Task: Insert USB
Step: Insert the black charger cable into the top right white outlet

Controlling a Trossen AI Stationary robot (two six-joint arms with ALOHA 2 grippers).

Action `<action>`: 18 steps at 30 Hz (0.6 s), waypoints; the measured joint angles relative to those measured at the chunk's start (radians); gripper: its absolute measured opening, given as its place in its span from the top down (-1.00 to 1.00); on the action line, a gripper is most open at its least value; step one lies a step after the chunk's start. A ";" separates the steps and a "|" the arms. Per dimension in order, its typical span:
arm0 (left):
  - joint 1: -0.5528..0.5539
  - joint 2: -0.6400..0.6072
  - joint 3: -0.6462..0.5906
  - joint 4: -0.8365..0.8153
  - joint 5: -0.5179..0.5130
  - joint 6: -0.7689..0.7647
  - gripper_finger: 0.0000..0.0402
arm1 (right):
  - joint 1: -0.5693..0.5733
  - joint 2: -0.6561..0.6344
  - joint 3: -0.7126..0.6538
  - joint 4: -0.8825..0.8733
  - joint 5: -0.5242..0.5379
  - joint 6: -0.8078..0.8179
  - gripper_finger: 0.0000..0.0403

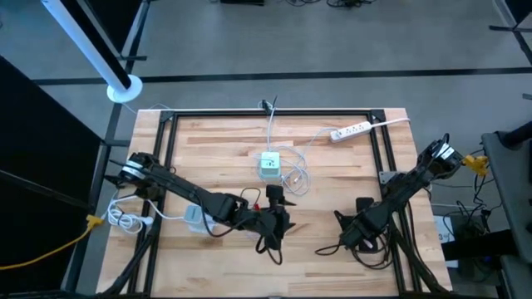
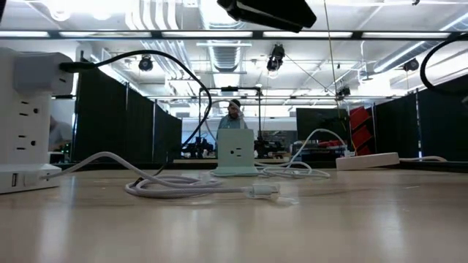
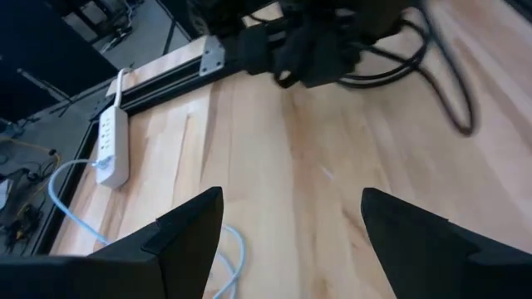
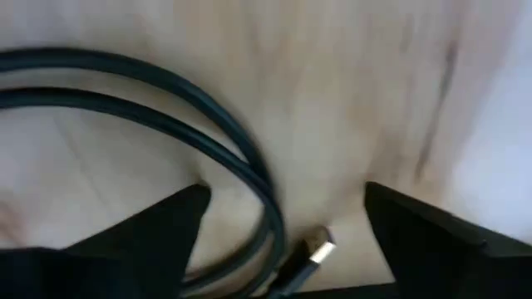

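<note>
A black cable (image 4: 166, 124) lies looped on the wood, and its metal USB plug (image 4: 320, 247) rests flat on the table between the fingers of my right gripper (image 4: 287, 241). That gripper is open and low over the near right of the table (image 1: 345, 226). My left gripper (image 3: 291, 241) is open and hovers over bare wood near the table's middle (image 1: 281, 218). A white charger block (image 1: 269, 164) stands upright on its base at the centre, with a white cable (image 2: 183, 186) coiled beside it. A white power strip (image 1: 349, 130) lies at the far right.
A white socket cube (image 2: 22, 109) with USB ports stands close to the low camera. A second white adapter (image 1: 193, 216) lies under the left arm. More black cable (image 1: 274, 242) trails near the near edge. A black metal frame (image 1: 274, 112) rims the table.
</note>
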 joint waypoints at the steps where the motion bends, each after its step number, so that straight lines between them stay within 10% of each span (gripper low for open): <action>1: 0.004 0.000 0.000 0.000 -0.001 0.000 -0.37 | 0.000 0.000 0.000 0.004 -0.006 0.008 -0.32; 7: 0.007 0.000 0.000 0.001 0.000 -0.006 -0.37 | 0.001 0.001 0.003 0.030 -0.031 0.004 0.86; 18: 0.004 -0.027 -0.005 -0.149 -0.106 -0.101 -0.37 | -0.002 -0.138 0.200 -0.178 0.247 -0.054 0.98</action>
